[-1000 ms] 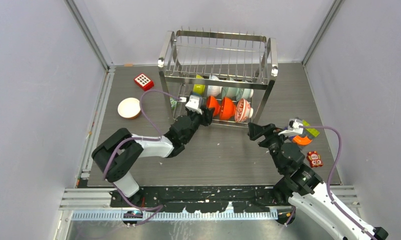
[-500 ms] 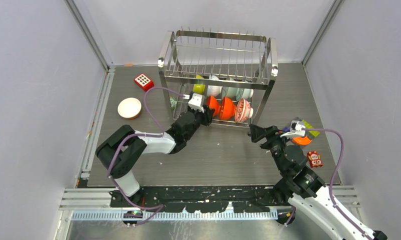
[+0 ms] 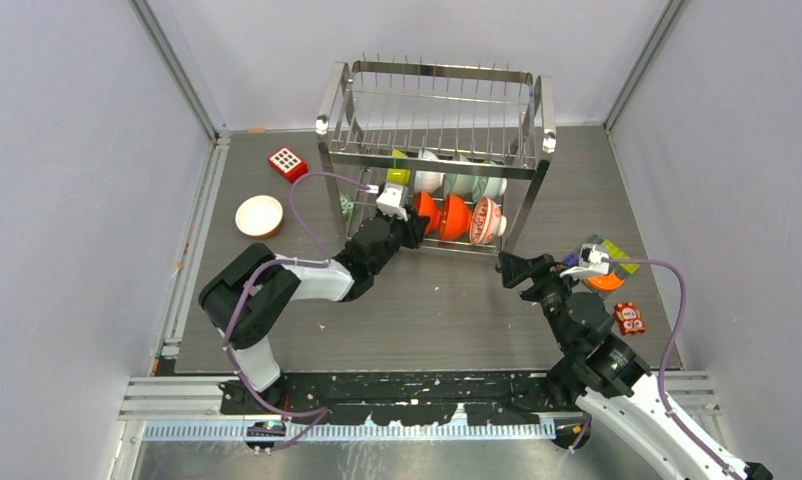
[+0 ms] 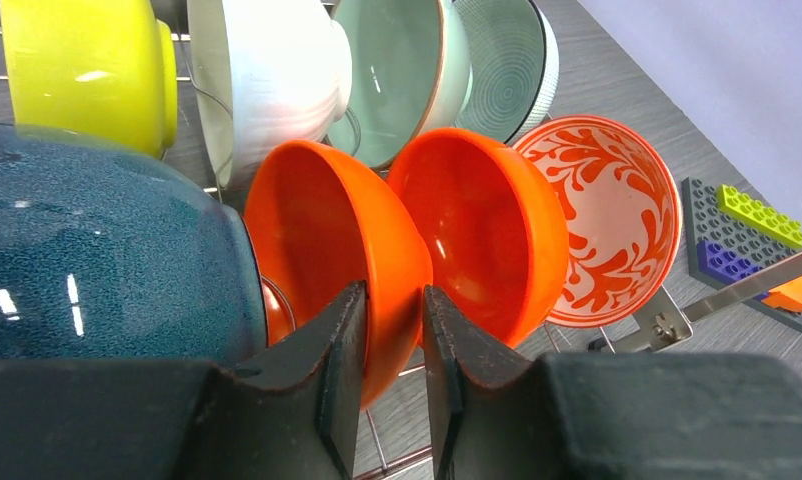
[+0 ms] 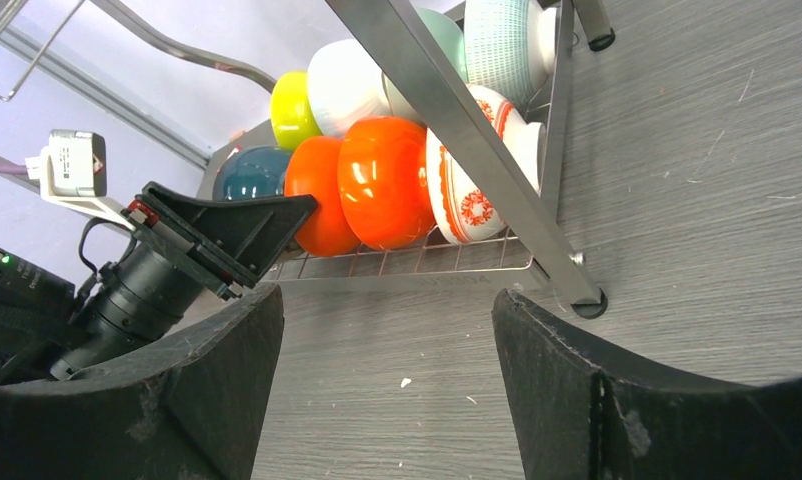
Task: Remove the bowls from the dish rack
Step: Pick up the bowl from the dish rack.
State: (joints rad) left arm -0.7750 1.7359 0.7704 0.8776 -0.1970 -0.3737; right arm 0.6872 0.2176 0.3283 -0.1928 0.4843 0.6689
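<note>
The dish rack (image 3: 437, 100) stands at the back of the table with bowls on edge in its lower tier. The left wrist view shows a lime-yellow bowl (image 4: 87, 70), a white one (image 4: 267, 80), a pale teal one (image 4: 397, 80), a dark blue one (image 4: 97, 260), two orange bowls (image 4: 327, 230) (image 4: 487, 230) and a red-and-white patterned bowl (image 4: 607, 220). My left gripper (image 4: 392, 330) (image 3: 414, 222) is shut on the rim of the left orange bowl, one finger inside it and one outside. My right gripper (image 5: 387, 310) (image 3: 507, 265) hangs open over bare table near the rack's right front foot (image 5: 587, 300).
A cream bowl (image 3: 259, 215) sits on the table at the left, near a red block with white dots (image 3: 288, 162). An orange bowl (image 3: 605, 281) and flat toy bricks (image 3: 625, 264) (image 3: 630, 317) lie at the right. Grey walls close in both sides.
My left jaws have narrowed onto the orange bowl's rim, and the left arm has edged toward the rack. The right gripper has barely moved and stays open.
</note>
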